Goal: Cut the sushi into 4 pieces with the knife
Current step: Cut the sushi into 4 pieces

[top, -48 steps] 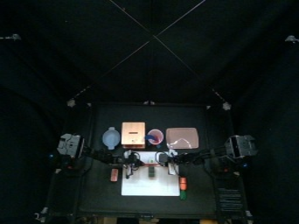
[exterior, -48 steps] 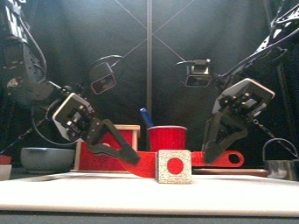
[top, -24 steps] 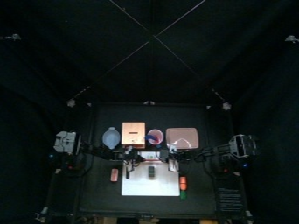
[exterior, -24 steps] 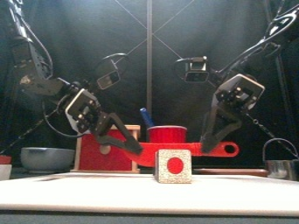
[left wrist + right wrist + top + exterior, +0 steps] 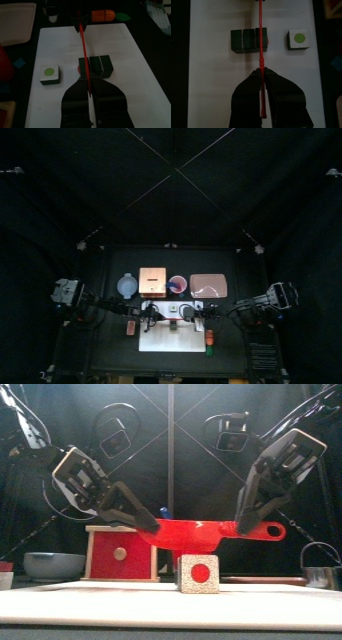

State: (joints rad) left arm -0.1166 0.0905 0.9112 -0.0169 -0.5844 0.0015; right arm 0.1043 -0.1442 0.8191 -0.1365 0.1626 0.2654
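Sushi roll (image 5: pixel 198 573) of three blocks is seen nearest on the white cutting board (image 5: pixel 60 50), below the red knife (image 5: pixel 201 534) clamped by left gripper (image 5: pixel 87 85) and right gripper (image 5: pixel 261 75), one cut piece (image 5: pixel 49 74) behind; a second cut, pressed down a seam, is judged next.

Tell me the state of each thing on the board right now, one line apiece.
red knife: held level at both ends, over the roll.
sushi roll: one piece off, the rest joined.
left gripper: jaws shut on the red knife.
right gripper: jaws shut on the red knife.
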